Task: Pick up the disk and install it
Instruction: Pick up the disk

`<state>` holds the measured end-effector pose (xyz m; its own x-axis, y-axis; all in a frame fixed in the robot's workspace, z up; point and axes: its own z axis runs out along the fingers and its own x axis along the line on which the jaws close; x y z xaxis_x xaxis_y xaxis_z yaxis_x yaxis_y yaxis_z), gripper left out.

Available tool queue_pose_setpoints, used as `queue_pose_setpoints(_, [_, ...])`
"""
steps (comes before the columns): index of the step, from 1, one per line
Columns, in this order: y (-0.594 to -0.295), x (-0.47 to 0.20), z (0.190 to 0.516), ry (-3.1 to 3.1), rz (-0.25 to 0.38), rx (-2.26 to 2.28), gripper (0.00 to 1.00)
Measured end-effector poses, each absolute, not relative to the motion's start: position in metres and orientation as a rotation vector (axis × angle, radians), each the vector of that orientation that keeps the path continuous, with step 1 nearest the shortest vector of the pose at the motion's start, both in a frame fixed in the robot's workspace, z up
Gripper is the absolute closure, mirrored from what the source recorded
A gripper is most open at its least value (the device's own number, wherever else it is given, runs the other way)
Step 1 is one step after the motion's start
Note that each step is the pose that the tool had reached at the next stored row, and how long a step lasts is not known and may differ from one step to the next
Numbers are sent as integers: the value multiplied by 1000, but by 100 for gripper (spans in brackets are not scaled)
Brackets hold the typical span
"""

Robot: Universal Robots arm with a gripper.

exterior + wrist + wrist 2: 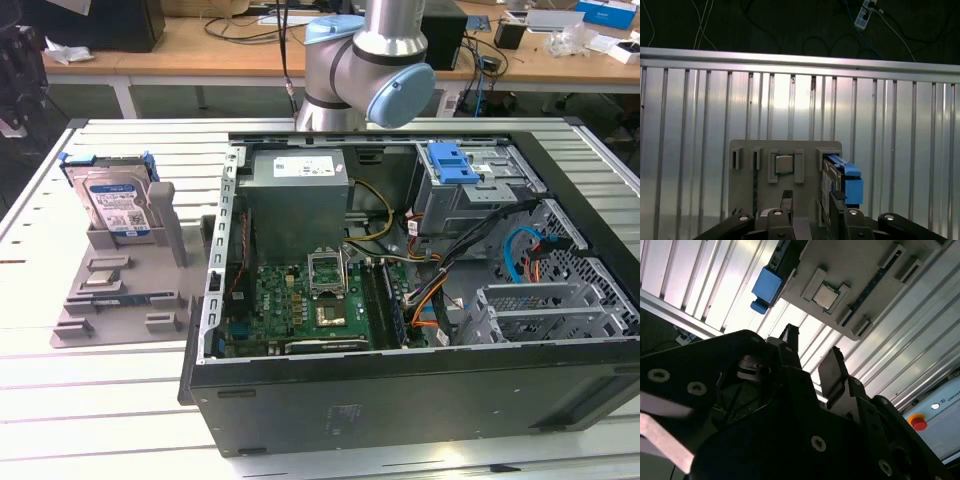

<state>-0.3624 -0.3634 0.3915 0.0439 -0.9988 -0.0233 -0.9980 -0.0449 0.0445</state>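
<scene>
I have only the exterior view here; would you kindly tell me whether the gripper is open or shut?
Observer: Open. In the second wrist view the gripper has a bare gap between its fingers, with nothing held.
Operator: Thank you. Is it at the disk?
Observer: Not at it. In the first wrist view the disk stands on edge in the grey holder, beyond the fingertips and not between them.
</scene>
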Motion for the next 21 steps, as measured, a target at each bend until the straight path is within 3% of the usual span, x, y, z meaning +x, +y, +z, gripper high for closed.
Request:
queue_pose_setpoints(1, [-363,-362,391,-2160,-74,2258,58])
queue_pose_setpoints(2, [-363,-362,392,-2160,-74,2257,52])
queue_pose_setpoints(11, [-362,-362,389,-2210,-76,2213,52])
queue_pose_setpoints(21, [-328,-354,386,-2207,-67,2207,52])
